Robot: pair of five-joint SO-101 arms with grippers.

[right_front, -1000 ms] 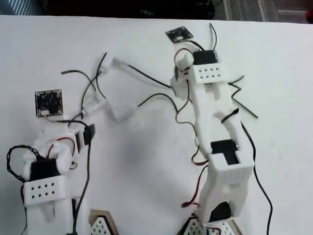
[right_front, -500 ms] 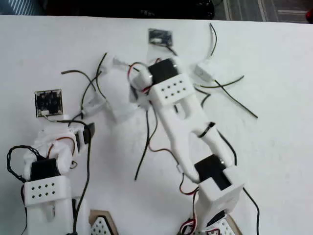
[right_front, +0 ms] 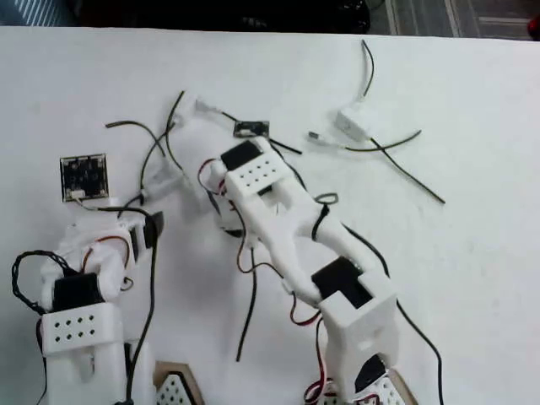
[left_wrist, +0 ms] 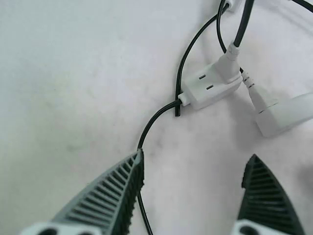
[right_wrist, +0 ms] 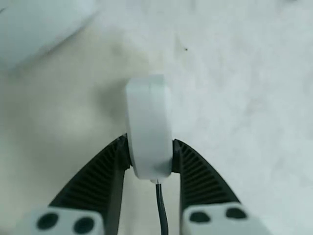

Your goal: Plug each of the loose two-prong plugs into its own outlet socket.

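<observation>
My right gripper (right_wrist: 149, 144) is shut on a white plug body (right_wrist: 149, 127) with a black cord trailing from its rear, held just above the table. In the high view the right arm (right_front: 278, 211) lies slanted over the table's middle, its wrist near a white outlet socket (right_front: 166, 178). That socket (left_wrist: 211, 87), showing two slots, lies ahead of my open left gripper (left_wrist: 196, 156), with a white plug (left_wrist: 281, 113) beside it. Another white plug (right_front: 353, 124) rests at the far right, and a small one (right_front: 203, 107) at the far middle.
Loose black cords (right_front: 148, 139) cross the table around the sockets. A black square board (right_front: 83, 176) lies at the left, above the left arm (right_front: 80, 304). A small black part (right_front: 251, 128) sits beyond the right wrist. The table's right half is mostly bare.
The right arm has swung left across the table from the far middle, dragging its cord and the small black part with it. The left arm has not moved.
</observation>
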